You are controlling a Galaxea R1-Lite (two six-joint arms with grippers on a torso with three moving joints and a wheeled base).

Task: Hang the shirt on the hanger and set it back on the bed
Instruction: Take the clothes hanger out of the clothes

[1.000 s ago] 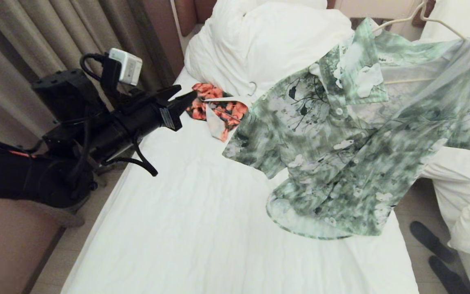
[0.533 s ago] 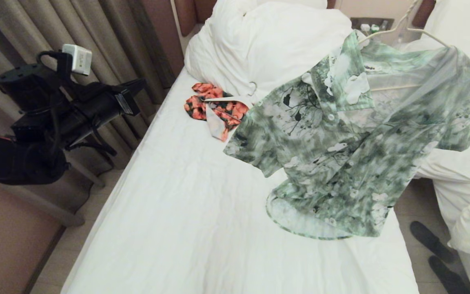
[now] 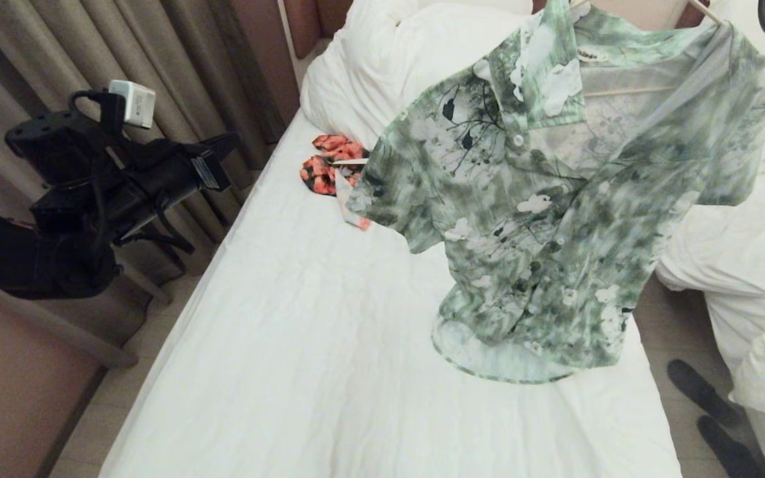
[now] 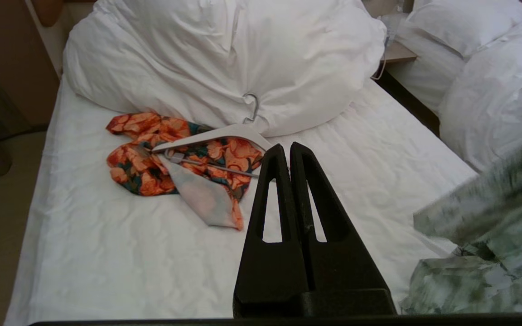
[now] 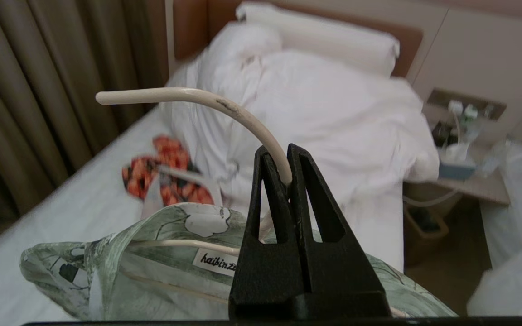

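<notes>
White sheets cover the bed below as my right gripper, clamped on the hanger hook, holds the shirt aloft, already hung. Setting it down remains. My left gripper, closed and empty, waits bedside.

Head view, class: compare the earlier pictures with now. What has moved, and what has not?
The shirt on the hanger, gripped by the right gripper, rose. The left gripper drew back from the bed toward the curtains, shut and empty. The orange garment stayed.
</notes>
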